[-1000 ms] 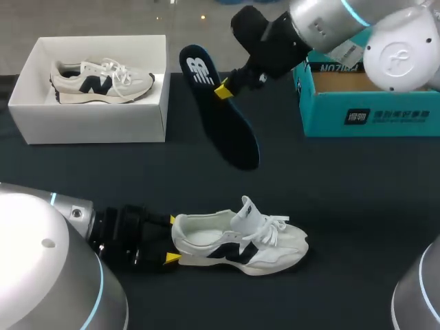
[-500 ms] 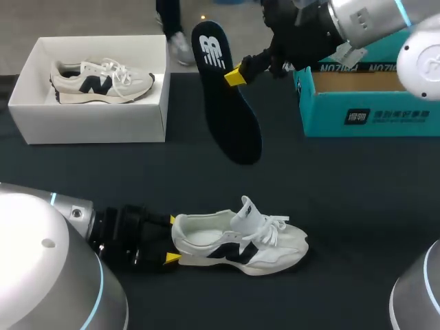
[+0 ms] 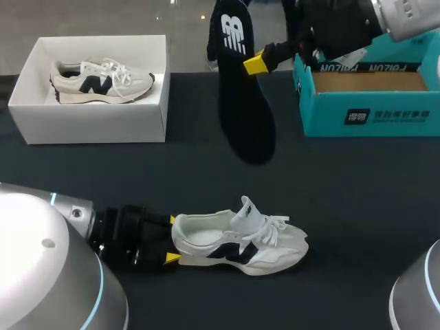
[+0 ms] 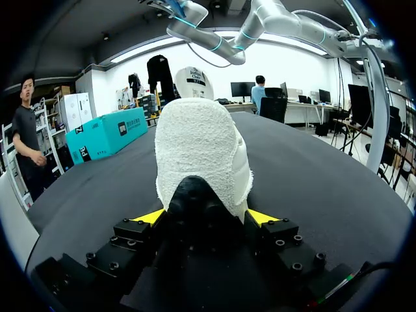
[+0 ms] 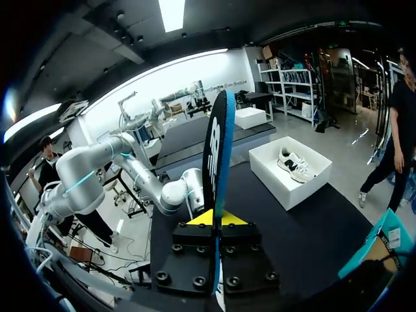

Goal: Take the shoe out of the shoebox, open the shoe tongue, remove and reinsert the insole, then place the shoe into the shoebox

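A white shoe with dark side marks (image 3: 237, 240) lies on its sole on the dark table, toe to the right and tongue pulled up. My left gripper (image 3: 170, 239) holds its heel (image 4: 201, 153), one yellow-tipped finger on each side. High above the table's far middle my right gripper (image 3: 256, 63) is shut on a dark insole (image 3: 242, 89) near its heel end. The insole hangs with its toe end down. In the right wrist view the insole (image 5: 216, 156) stands edge-on between the fingers. A white shoebox (image 3: 148, 117) at the far left holds a second shoe (image 3: 100, 81).
A teal cardboard box (image 3: 364, 117) stands at the far right, under my right arm. Dark tablecloth lies bare between the white shoebox and the shoe.
My right gripper has carried the insole up and to the right, turning it more upright. The left gripper and the shoe have stayed put.
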`<state>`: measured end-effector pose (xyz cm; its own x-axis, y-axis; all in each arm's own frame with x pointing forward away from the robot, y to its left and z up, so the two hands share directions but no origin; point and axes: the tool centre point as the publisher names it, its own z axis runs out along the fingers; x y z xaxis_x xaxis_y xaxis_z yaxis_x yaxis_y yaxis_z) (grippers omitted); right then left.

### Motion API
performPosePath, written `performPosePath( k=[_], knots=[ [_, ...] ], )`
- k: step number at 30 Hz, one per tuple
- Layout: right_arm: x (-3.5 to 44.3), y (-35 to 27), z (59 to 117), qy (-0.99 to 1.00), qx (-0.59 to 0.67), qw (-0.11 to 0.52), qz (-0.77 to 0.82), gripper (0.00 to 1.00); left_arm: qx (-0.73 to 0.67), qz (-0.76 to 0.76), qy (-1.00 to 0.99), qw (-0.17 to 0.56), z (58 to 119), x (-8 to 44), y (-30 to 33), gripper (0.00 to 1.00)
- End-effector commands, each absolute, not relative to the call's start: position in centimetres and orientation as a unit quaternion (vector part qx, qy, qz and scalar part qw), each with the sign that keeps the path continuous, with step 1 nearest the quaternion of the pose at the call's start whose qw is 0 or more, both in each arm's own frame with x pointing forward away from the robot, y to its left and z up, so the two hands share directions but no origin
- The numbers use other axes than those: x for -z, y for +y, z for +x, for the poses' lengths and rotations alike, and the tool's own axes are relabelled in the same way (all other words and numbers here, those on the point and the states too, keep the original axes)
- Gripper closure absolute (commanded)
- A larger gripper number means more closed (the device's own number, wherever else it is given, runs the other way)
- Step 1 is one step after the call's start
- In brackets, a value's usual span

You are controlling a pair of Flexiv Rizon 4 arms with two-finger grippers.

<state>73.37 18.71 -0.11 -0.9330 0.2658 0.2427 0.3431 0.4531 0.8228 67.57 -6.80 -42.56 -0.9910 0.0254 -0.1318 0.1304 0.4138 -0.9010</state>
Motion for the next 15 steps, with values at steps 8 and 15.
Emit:
performPosePath(
  k=[8, 15],
  knots=[
    [-2.3, 17.2, 71.8, -0.844, 0.501, 0.046, -0.183, 1.0, 0.538, 0.047, 0.84, 0.048, 67.6, 42.9, -6.8, 1.0],
    [-3.2, 17.2, 71.3, -0.847, 0.493, 0.067, -0.186, 1.0, 0.538, 0.047, 0.84, 0.048, 67.6, 42.9, -6.8, 1.0]
  ],
)
